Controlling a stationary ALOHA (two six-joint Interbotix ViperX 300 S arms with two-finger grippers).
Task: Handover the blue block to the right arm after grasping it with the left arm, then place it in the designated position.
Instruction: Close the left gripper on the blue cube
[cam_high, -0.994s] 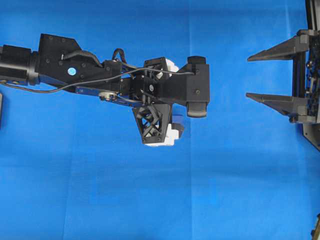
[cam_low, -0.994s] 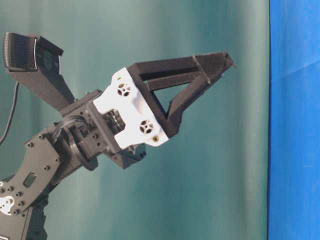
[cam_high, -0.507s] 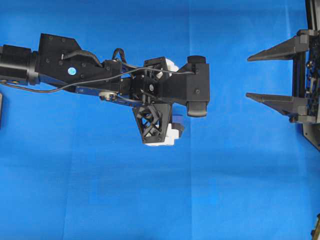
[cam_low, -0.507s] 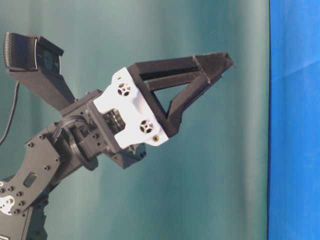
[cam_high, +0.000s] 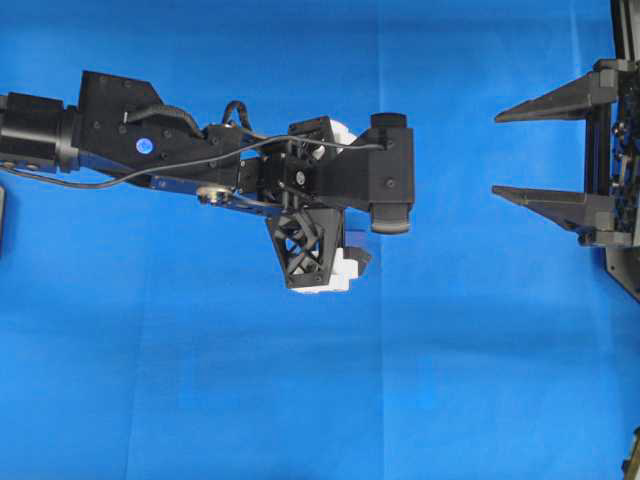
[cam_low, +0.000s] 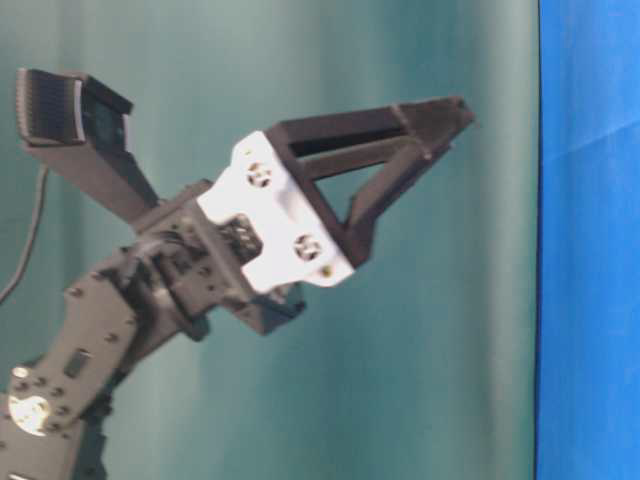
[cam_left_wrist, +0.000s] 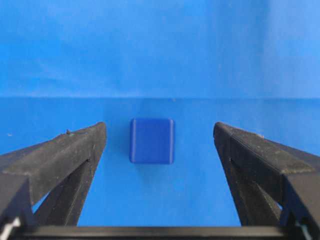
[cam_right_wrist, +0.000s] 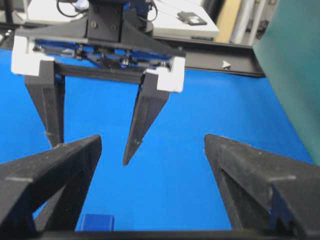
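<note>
Hanging over the middle of the blue cloth (cam_high: 200, 400), the left arm (cam_high: 110, 140) is seen in the overhead view reaching in from the left edge, its gripper (cam_right_wrist: 90, 145) pointed downward. The white-bracketed fingers (cam_left_wrist: 70, 150) are spread wide and grasp nothing. In the left wrist view the blue block (cam_left_wrist: 152, 141) is framed at centre, lying on the cloth between the two fingertips and apart from both. This spacing is judged to be deliberate: the jaws are kept released so they can straddle the cube before any closing is attempted. In the right wrist view the block is only glimpsed at the lower left edge, below the left gripper's tips. At the right edge of the overhead view the right gripper (cam_high: 510, 150) is held well apart from the block, its fingers likewise parted and empty, pointed toward the centre, presumably in readiness for the handover. The grasp is not yet made.
</note>
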